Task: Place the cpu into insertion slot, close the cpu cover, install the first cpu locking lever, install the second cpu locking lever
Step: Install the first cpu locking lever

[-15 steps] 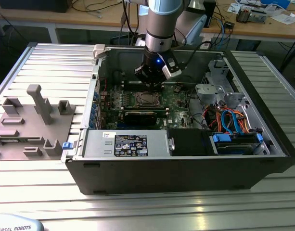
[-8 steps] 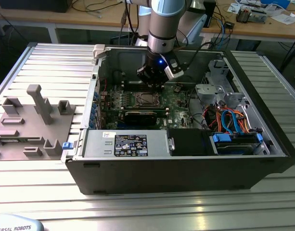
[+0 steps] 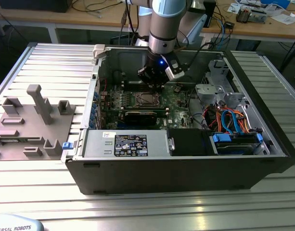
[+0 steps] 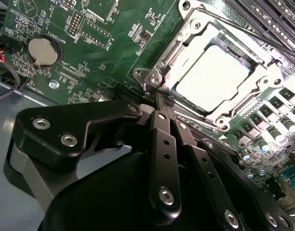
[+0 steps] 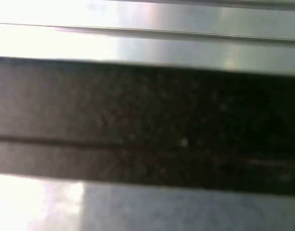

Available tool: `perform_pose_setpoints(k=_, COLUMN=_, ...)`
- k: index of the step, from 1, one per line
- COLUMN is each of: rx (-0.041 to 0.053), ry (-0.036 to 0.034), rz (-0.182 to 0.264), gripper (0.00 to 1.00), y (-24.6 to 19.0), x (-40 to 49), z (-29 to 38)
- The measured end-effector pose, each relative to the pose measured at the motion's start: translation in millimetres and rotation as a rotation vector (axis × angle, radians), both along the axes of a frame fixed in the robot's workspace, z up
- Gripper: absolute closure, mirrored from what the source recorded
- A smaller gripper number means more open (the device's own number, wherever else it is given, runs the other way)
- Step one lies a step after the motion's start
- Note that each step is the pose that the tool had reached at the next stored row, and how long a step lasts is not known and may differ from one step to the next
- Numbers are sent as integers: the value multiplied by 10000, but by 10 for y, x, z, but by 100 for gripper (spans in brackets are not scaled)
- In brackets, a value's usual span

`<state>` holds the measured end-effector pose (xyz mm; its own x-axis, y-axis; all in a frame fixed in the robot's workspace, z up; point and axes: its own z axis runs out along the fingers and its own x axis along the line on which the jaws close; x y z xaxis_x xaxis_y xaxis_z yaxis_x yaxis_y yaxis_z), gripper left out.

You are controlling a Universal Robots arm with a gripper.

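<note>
The cpu (image 4: 212, 79), a bright silver square, lies in the insertion slot (image 3: 148, 99) on the green motherboard (image 4: 104, 57). The silver cpu cover (image 4: 183, 41) lies down around the chip as a frame. A thin metal locking lever (image 4: 262, 36) runs along the far side of the socket. My gripper (image 4: 160, 101) hangs just over the near corner of the socket frame with its black fingers (image 4: 162, 139) pressed together and nothing visible between them. In the exterior view my gripper (image 3: 154, 85) sits low inside the open computer case, right above the socket.
Long black memory slots (image 4: 275, 12) flank the socket, and a round coin battery (image 4: 43, 51) sits nearby. The case holds a power supply (image 3: 130, 144) in front and a drive bay with blue cables (image 3: 234, 122). A grey fixture block (image 3: 36, 120) stands outside on the exterior view's left.
</note>
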<state>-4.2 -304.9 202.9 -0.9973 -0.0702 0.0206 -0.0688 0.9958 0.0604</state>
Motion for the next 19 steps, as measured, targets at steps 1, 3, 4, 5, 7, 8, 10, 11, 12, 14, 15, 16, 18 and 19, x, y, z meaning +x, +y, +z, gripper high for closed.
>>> perform_pose_setpoints(k=1, rx=0, ry=0, rz=-1, gripper=89, y=0, x=0, z=0)
perform_pose_setpoints(k=3, rx=-4, ry=1, rz=0, gripper=89, y=-2, x=0, z=1)
perform_pose_setpoints(k=4, rx=-4, ry=2, rz=-1, gripper=89, y=-2, x=-1, z=3)
perform_pose_setpoints(k=5, rx=-5, ry=-1, rz=0, gripper=89, y=-2, x=-1, z=7)
perform_pose_setpoints(k=7, rx=1, ry=-15, rz=1, gripper=89, y=-1, x=-11, z=9)
perform_pose_setpoints(k=8, rx=0, ry=-26, rz=0, gripper=89, y=-1, x=-28, z=9)
perform_pose_setpoints(k=10, rx=-3, ry=-56, rz=0, gripper=89, y=-2, x=-77, z=11)
perform_pose_setpoints(k=11, rx=-4, ry=-71, rz=1, gripper=89, y=-2, x=-98, z=11)
perform_pose_setpoints(k=12, rx=-4, ry=-93, rz=-1, gripper=89, y=-2, x=-127, z=12)
perform_pose_setpoints(k=14, rx=-3, ry=-142, rz=-1, gripper=89, y=-2, x=-171, z=17)
perform_pose_setpoints(k=15, rx=-3, ry=-154, rz=-1, gripper=89, y=-2, x=-178, z=24)
perform_pose_setpoints(k=16, rx=-2, ry=-163, rz=-1, gripper=89, y=-1, x=-182, z=33)
perform_pose_setpoints(k=18, rx=-2, ry=-174, rz=-1, gripper=89, y=-1, x=-186, z=44)
perform_pose_setpoints(k=19, rx=-1, ry=-176, rz=0, gripper=89, y=0, x=-187, z=45)
